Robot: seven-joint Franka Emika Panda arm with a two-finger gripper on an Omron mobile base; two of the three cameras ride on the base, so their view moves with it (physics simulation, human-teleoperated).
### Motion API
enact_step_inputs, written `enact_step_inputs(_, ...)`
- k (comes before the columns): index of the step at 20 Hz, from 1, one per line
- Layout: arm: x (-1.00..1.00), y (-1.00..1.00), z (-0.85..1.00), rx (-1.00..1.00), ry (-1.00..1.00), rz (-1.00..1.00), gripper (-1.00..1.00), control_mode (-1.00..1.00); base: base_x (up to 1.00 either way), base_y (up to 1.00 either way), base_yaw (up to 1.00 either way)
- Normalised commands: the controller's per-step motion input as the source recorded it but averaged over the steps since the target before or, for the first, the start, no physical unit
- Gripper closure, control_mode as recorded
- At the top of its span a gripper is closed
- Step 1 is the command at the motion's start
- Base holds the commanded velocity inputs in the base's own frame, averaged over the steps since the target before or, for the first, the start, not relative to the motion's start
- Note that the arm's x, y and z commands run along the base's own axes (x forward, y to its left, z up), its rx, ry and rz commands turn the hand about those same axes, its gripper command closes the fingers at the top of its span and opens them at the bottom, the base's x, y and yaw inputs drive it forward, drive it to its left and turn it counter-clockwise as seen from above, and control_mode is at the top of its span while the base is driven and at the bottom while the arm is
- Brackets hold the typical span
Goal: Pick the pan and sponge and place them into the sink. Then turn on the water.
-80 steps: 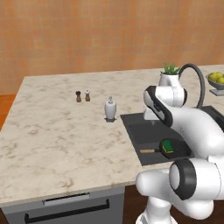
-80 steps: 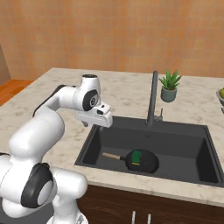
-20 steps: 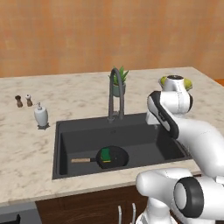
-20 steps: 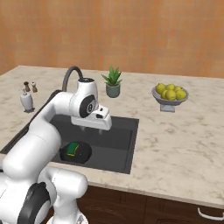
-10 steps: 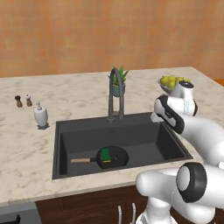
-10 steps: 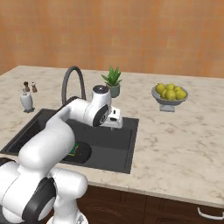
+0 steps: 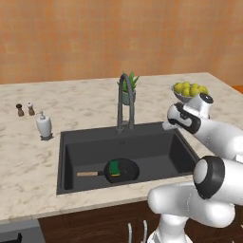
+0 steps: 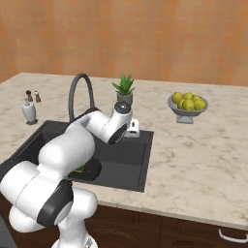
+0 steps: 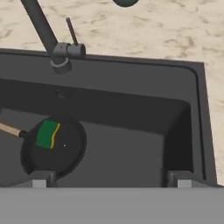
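Observation:
The black pan (image 7: 122, 171) lies on the floor of the dark grey sink (image 7: 156, 153), its wooden handle pointing left. On the pan rests the green and yellow sponge (image 7: 114, 167). My gripper (image 7: 167, 126) hovers over the sink's right rim, open and holding nothing. In the hand view the pan (image 9: 54, 148) and sponge (image 9: 47, 133) sit low left in the sink (image 9: 131, 153), with the faucet (image 9: 60, 51) and its thin lever at top left. My fingertips (image 9: 41, 179) stand wide apart. From the right my gripper (image 8: 132, 130) is beside the faucet (image 8: 80, 94); the arm hides most of the pan (image 8: 91, 168).
A soap dispenser (image 7: 43, 126) and two small shakers (image 7: 24, 109) stand left of the sink. A potted plant (image 7: 129, 90) sits behind the faucet (image 7: 124, 102). A bowl of lemons (image 7: 190, 90) stands on the counter at the right, close behind my hand.
Since four seconds ago the base has driven along the counter, shifting the whole picture. In the last second the hand dropped lower and edged right over the sink's right end. Pan and sponge have stayed put.

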Motion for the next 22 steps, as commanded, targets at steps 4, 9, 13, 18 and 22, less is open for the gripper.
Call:
enact_step_inputs(4, 0.42, -0.02, -0.06, 0.05, -0.14, 0.14, -1.0, -1.0, 0.0, 0.0, 0.0)
enact_step_inputs(9, 0.43, 0.0, -0.15, 0.01, -0.14, 0.12, -1.0, -1.0, 0.0, 0.0, 0.0)
enact_step_inputs(13, 0.37, 0.0, -0.08, 0.0, -0.16, 0.09, -1.0, -1.0, 0.0, 0.0, 0.0)
enact_step_inputs(18, 0.38, 0.0, -0.01, 0.01, -0.16, 0.09, -1.0, -1.0, 0.0, 0.0, 0.0)
enact_step_inputs(22, 0.38, 0.06, -0.06, 0.0, -0.19, 0.09, -1.0, -1.0, 0.0, 0.0, 0.0)
